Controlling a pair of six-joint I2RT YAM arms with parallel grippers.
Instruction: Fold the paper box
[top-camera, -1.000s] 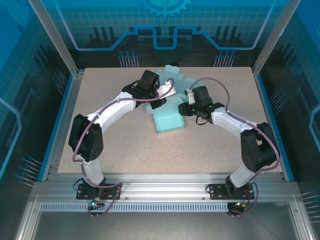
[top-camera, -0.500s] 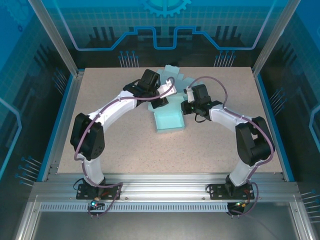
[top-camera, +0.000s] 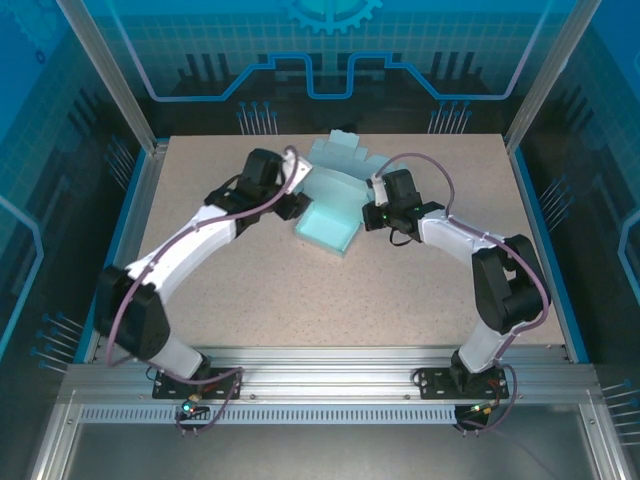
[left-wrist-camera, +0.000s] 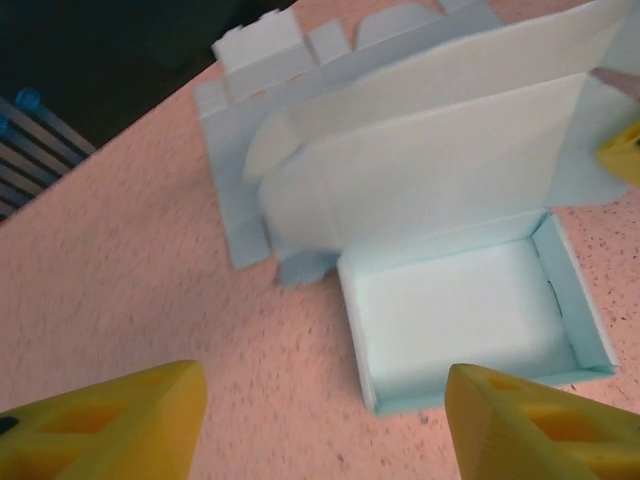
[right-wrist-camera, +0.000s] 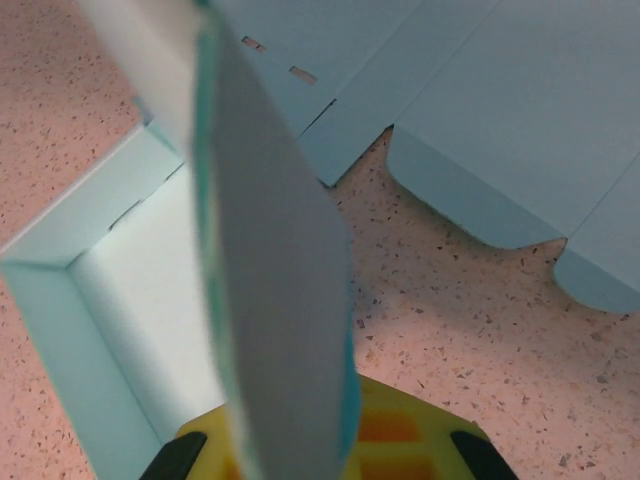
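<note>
The paper box (top-camera: 328, 228) is pale teal card, half folded. Its tray (left-wrist-camera: 462, 316) has raised walls, and its lid is tilted up at the back; flaps of another, flat card sheet lie behind it on the table. My right gripper (top-camera: 369, 210) is at the tray's right side, shut on an upright flap (right-wrist-camera: 270, 300) that rises from the jaws (right-wrist-camera: 300, 440). My left gripper (top-camera: 293, 204) sits just left of the box, open. Its yellow fingers (left-wrist-camera: 100, 420) stand wide apart above the tabletop near the tray's corner, with nothing between them (left-wrist-camera: 325, 400).
The speckled beige tabletop (top-camera: 250, 290) stretches toward me in front of the box. An aluminium frame and blue panels (top-camera: 130, 210) close in the sides and back. More flaps (right-wrist-camera: 520, 120) of another, flat card sheet lie behind the right gripper.
My left gripper opened, let go of the box and drew back to the left. My right gripper shut on the flap. The tray swung round and shifted slightly left.
</note>
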